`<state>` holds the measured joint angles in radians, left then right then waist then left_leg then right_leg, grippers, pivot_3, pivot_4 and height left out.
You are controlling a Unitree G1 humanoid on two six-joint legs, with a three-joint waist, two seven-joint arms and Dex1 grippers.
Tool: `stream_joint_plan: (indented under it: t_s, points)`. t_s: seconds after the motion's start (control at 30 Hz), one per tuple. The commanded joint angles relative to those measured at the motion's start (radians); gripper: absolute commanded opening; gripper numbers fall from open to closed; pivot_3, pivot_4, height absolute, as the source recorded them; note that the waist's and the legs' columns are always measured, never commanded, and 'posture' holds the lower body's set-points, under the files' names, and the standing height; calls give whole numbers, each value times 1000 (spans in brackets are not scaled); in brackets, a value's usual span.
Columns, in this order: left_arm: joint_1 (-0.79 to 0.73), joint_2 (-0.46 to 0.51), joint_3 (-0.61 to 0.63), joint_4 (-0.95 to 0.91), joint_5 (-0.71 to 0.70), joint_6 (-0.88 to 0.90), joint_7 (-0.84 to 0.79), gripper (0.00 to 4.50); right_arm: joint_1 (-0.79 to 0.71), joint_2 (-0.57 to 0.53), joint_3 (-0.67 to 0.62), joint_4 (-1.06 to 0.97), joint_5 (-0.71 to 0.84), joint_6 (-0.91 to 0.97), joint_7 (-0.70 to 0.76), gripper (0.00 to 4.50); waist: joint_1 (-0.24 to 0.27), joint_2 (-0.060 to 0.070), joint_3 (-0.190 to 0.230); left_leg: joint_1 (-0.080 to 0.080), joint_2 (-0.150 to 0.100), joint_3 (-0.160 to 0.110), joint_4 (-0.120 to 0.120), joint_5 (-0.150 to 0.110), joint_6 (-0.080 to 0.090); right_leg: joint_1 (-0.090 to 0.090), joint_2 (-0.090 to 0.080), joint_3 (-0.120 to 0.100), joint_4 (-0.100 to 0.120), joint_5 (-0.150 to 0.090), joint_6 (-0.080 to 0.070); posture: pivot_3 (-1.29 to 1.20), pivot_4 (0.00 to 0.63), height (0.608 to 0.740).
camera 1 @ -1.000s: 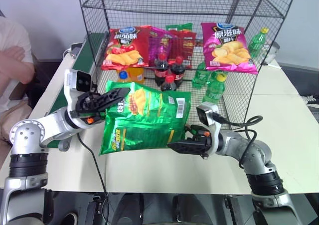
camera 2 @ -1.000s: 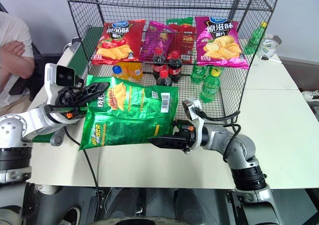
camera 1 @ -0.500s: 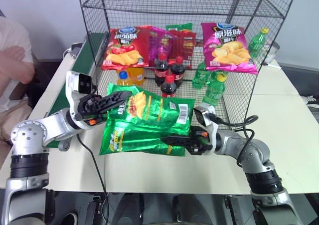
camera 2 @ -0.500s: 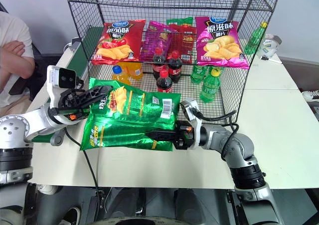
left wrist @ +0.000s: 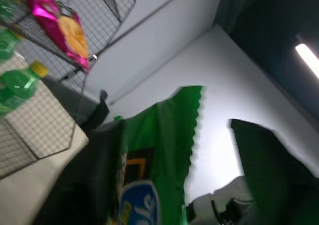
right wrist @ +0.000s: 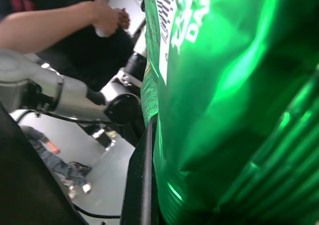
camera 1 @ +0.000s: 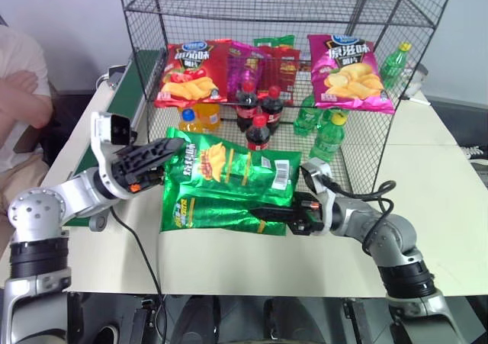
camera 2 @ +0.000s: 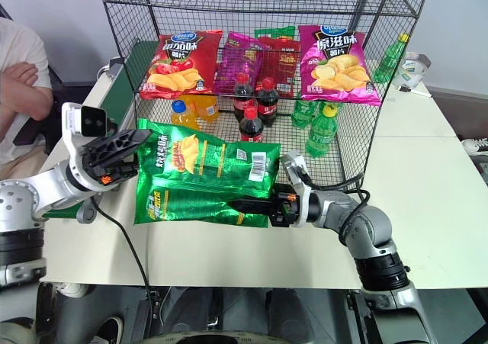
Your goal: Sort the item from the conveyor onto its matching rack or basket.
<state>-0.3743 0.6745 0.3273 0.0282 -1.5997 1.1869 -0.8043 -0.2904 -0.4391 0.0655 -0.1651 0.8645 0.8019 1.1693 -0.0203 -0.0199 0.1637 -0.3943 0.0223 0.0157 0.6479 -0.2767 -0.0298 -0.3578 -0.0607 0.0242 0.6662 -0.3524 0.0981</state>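
The item, a glossy green chip bag (camera 1: pixel 229 188) with its barcode showing, hangs tilted over the white table (camera 1: pixel 450 199) in front of the rack (camera 1: pixel 145 24). My right gripper (camera 1: pixel 261 207) is shut on the bag's lower edge, one black finger (camera 2: pixel 245 204) pointing left across its front. At the bag's upper left corner my left gripper (camera 1: pixel 169 159) stands open. In the left wrist view the bag's serrated edge (left wrist: pixel 192 130) lies loose between its spread fingers (left wrist: pixel 264 160). The conveyor (camera 1: pixel 126 92), a dark green belt, runs along the table's left side behind my left arm.
The rack's middle tier holds a red chip bag (camera 1: pixel 191 69) and a magenta chip bag (camera 1: pixel 349 62). Cola bottles (camera 1: pixel 259 107), green bottles (camera 1: pixel 328 134) and an orange bottle (camera 1: pixel 191 115) stand on its lowest tier. A person (camera 1: pixel 19 92) sits at the far left.
My right gripper shut on the bag's lower edge. My left gripper opened and let go of the upper left corner. The bag still hangs at about the same height and tilt.
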Motion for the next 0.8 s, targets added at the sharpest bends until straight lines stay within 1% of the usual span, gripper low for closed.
stream_joint_plan:
  t_s: [0.03,0.1,0.17,0.23,0.3,0.33,0.43,0.57,0.67,0.77,0.8]
  points:
    - [62,35,60,-83,63,-44,-44,4194,34,-40,-14,-93,-40,-68,4,0,0,0,0,0,0,0,0,0,0,0,0,0,0,0,0,0,150,739]
    - [92,44,68,-103,109,-74,-66,4194,51,-56,-15,-115,-58,-92,-4,0,1,0,0,0,0,0,-1,0,0,0,-1,0,-1,0,0,0,150,739]
    - [143,61,64,-133,244,-175,-123,4194,74,-68,-2,-124,-192,-250,-28,0,1,0,0,0,0,0,-1,0,0,0,-1,0,-1,0,0,0,150,739]
    - [192,75,58,-154,370,-278,-179,4194,68,-27,-41,-129,-289,-419,-103,0,-1,1,0,0,0,0,-1,0,0,0,-1,0,-1,0,0,0,150,739]
    - [222,77,51,-158,435,-334,-207,4194,57,11,-86,-150,-294,-481,-167,0,0,1,1,0,0,0,-2,0,-1,-1,-1,0,-1,0,-1,0,150,739]
    - [242,77,45,-162,468,-364,-230,4194,52,11,-85,-144,-374,-576,-199,0,1,2,1,0,0,0,-2,0,-1,-1,-1,0,-1,0,-1,0,150,739]
    - [273,61,49,-160,498,-394,-255,4194,52,1,-84,-131,-574,-819,-278,0,3,2,1,-1,0,0,-3,0,-1,-1,-1,0,-3,0,-1,0,150,739]
    - [268,41,51,-150,520,-416,-263,4194,56,1,-112,-156,-620,-926,-338,0,5,2,1,-4,0,0,-2,0,-1,-4,-2,0,-3,0,-1,0,150,739]
    - [257,40,41,-143,557,-442,-281,4194,20,5,-149,-180,-691,-989,-440,0,2,2,1,-5,0,0,-2,0,-1,-4,-2,0,-2,0,0,0,150,739]
    - [244,42,29,-138,588,-458,-298,4194,-28,-11,-170,-179,-769,-1024,-518,0,-1,3,1,-5,0,0,-2,0,-1,-5,-2,0,-1,0,0,0,150,739]
    - [239,39,26,-138,598,-465,-301,4194,-45,-28,-173,-165,-839,-1052,-553,0,-1,3,2,-5,0,0,-2,0,-1,-5,-2,0,-1,0,0,0,150,739]
